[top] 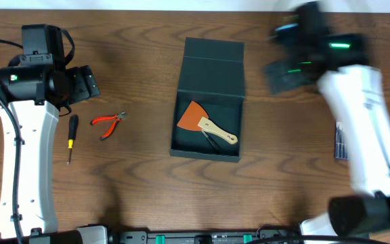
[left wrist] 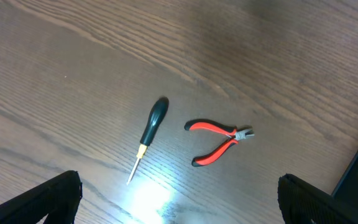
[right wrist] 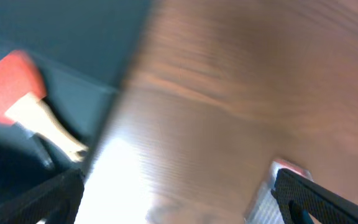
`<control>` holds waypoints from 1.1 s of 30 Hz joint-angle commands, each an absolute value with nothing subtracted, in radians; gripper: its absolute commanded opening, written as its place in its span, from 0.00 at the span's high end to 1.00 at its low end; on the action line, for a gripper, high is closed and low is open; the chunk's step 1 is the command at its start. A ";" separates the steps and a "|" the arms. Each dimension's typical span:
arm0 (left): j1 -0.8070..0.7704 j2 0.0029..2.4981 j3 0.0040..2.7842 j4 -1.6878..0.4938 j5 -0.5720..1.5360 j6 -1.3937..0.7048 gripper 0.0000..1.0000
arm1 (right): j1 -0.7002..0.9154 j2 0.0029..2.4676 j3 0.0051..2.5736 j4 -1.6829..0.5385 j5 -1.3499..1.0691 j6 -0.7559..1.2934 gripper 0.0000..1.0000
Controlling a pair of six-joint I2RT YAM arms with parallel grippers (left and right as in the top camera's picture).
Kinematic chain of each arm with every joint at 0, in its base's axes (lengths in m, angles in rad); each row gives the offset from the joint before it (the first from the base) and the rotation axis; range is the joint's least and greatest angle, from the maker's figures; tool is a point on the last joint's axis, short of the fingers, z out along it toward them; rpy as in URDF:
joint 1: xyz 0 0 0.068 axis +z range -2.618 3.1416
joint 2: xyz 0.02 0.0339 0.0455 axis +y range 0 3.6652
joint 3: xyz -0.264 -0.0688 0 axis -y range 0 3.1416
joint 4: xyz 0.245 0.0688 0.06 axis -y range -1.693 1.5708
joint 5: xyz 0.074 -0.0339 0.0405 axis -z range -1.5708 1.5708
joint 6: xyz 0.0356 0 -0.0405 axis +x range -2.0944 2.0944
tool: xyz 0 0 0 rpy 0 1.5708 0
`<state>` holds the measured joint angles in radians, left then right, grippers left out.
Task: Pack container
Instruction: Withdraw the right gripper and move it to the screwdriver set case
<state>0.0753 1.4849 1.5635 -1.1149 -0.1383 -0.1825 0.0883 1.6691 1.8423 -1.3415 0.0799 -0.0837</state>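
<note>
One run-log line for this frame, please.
container open, scraper inside | pliers, screwdriver on table | left fingers open, empty | right fingers open, empty

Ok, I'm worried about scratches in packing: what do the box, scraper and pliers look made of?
Box: looks like matte dark teal-grey cardboard; flat folded flap, no shine.
Scraper: orange blade, probably plastic, possibly painted metal; the pale tan handle looks like wood.
Pliers: smooth red grips, likely a plastic coating; the grey tip looks like metal.

place: robotics lab bench | evidence: 2 robot arms (top: 26,156) at wood-grain table (top: 147,190), pliers (top: 108,123), screwdriver (top: 72,135)
</note>
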 commanded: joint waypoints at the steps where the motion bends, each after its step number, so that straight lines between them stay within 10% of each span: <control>1: 0.080 1.495 1.559 -1.118 -0.143 -0.173 0.02 | -0.093 1.628 1.851 -1.408 0.115 0.068 0.02; 13: 0.080 1.495 1.559 -1.132 -0.143 -0.174 0.02 | -0.546 1.639 1.673 -1.436 0.115 0.001 0.01; 33: 0.080 1.495 1.559 -1.083 -0.143 -0.173 0.01 | -0.561 1.649 1.130 -0.852 0.073 -0.302 0.01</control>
